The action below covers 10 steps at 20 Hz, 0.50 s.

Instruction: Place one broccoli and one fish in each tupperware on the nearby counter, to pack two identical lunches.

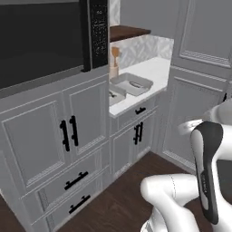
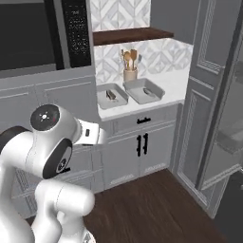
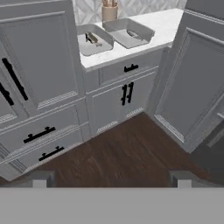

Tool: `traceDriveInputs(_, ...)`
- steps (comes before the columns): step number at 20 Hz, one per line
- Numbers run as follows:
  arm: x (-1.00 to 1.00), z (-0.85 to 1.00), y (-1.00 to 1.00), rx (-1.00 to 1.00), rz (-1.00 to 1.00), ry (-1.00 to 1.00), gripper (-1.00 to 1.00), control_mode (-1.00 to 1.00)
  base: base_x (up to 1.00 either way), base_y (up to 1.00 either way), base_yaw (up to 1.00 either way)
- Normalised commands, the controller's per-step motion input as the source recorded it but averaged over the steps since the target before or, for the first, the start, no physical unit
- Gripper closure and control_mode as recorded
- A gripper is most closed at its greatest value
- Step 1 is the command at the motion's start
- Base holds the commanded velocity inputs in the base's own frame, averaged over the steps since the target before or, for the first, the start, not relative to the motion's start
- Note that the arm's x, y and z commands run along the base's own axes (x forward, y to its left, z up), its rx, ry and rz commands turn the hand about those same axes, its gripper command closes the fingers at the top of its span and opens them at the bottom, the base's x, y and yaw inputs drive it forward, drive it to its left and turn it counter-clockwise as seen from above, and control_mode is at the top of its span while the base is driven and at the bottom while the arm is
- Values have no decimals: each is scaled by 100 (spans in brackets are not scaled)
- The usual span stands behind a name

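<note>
Jaws spread wide and empty, tips hanging above the dark wood floor (image 3: pixel 131 148); both tupperware trays sit side by side on the white desk (image 2: pixel 175 85), just before the tan utensil crock (image 2: pixel 130 74); left tray (image 2: pixel 112 96) holds a small dark fish (image 2: pixel 111 94); right tray (image 2: pixel 144 90) shows a dark speck, unclear.

Grey panelled cabinets (image 2: pixel 137 142) with black bar handles (image 1: pixel 69 131), dark wood floor (image 3: pixel 127 153), patterned tile backsplash (image 2: pixel 111 14), dark wooden wall shelf (image 2: pixel 130 35), black built-in oven (image 1: pixel 41 36).
</note>
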Motion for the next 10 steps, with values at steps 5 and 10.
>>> traceDriveInputs(5,0,0,0,0,0,0,-100,100,-78,-14,-63)
traceDriveInputs(10,0,0,0,0,0,0,-100,100,-3,-48,-60)
